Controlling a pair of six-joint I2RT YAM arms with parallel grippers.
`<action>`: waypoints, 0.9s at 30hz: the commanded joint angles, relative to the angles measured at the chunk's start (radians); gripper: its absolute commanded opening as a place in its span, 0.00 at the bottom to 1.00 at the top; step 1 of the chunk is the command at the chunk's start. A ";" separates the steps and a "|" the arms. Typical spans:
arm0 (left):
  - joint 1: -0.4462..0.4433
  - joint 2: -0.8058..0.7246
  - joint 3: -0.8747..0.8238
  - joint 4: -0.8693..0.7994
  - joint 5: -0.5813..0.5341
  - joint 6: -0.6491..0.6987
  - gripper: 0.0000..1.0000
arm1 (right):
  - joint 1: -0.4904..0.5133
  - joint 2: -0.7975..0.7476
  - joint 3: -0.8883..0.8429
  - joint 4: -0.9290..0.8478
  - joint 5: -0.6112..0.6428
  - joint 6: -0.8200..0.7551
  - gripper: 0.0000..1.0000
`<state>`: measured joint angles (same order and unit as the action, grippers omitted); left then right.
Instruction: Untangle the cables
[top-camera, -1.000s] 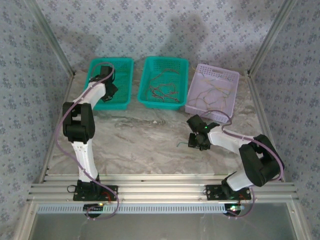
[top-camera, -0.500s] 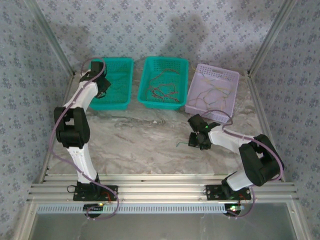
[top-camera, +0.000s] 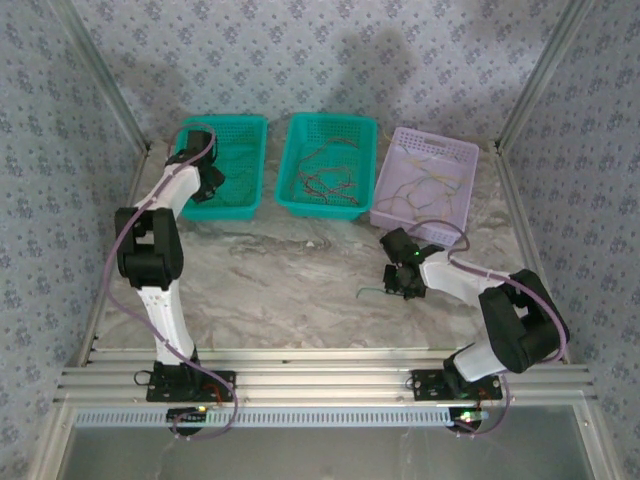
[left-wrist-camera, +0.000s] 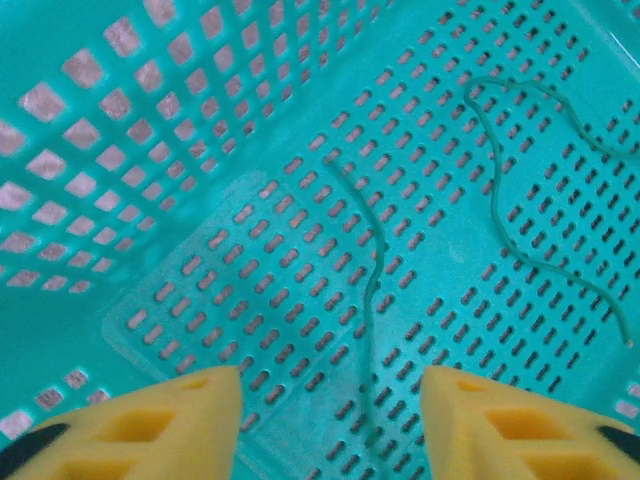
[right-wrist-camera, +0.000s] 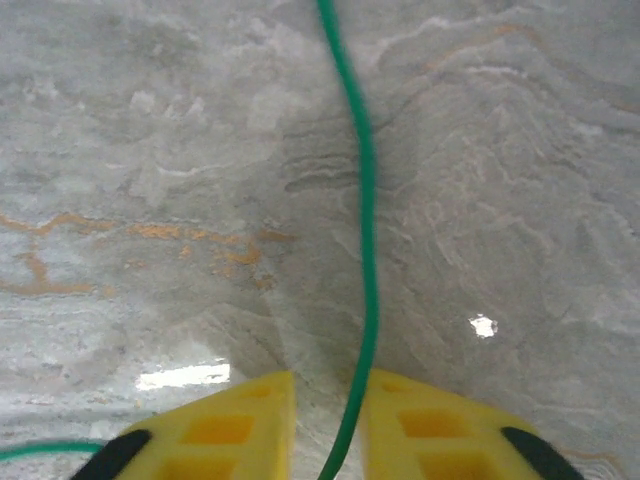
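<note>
The left gripper hangs inside the left basket, its fingers set well apart and holding nothing. One green wire lies on the basket floor and runs into the gap between them, with a second wire off to the right. The right gripper sits low over the table, its fingers drawn close on either side of a green strand that runs straight out from the gap. Whether they pinch it cannot be told. More cables lie tangled in the middle basket.

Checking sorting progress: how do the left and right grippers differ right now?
The left gripper stands wide open; the right gripper is nearly closed around a green cable. The left gripper hangs over the teal basket, the right over the marble table. Both have yellow fingers.
</note>
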<state>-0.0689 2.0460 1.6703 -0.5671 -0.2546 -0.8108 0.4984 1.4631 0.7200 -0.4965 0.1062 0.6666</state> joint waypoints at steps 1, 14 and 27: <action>-0.013 -0.006 0.036 -0.019 -0.007 0.018 0.63 | -0.003 -0.002 -0.012 0.045 -0.005 0.003 0.16; -0.134 -0.157 0.139 -0.077 -0.017 0.100 0.82 | 0.013 -0.098 0.015 0.007 -0.021 -0.001 0.00; -0.255 -0.432 -0.131 0.038 0.148 0.105 0.89 | 0.113 -0.314 0.142 -0.027 -0.157 -0.075 0.00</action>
<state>-0.2993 1.6451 1.5715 -0.5453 -0.1768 -0.7242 0.5884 1.1866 0.8032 -0.5251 0.0277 0.6506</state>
